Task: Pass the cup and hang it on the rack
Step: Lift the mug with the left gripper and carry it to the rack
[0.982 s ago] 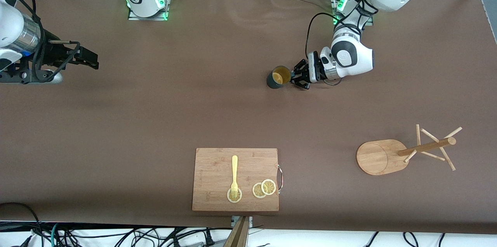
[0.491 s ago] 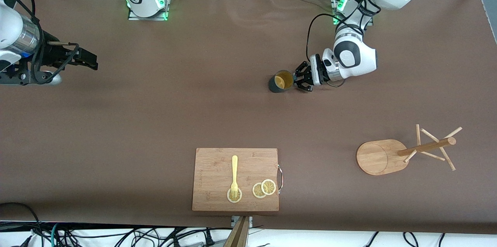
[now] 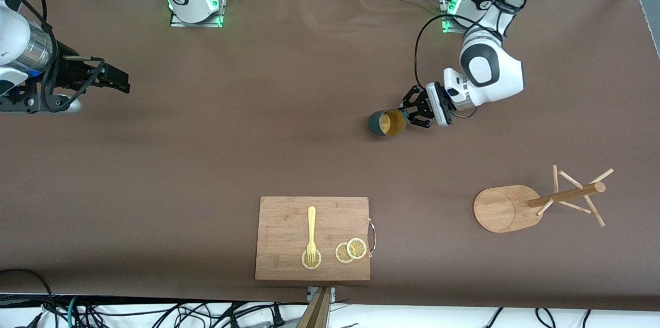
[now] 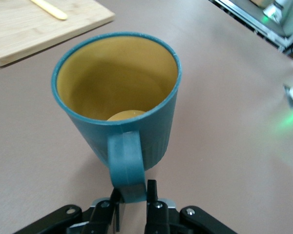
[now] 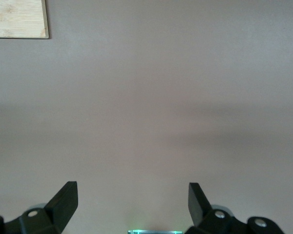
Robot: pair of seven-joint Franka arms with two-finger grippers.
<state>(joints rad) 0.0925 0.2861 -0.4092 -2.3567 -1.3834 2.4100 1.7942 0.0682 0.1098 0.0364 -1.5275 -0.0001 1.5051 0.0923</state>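
Left gripper (image 3: 412, 114) was clamped on the cup (image 3: 386, 123) by its handle, over mid-table, so the loop could meet a rack (image 3: 536, 200) peg. Right gripper (image 3: 116, 80) waited w/ fingers apart at its table end.

High front camera overlooks the whole brown table (image 3: 206, 152); wrist cameras look close, both sharing the rectangular wooden cutting board (image 4: 19, 29).

2 white glossy arms, black joint bands, black cables, green base lights; black 2-finger left hand (image 3: 412, 111).
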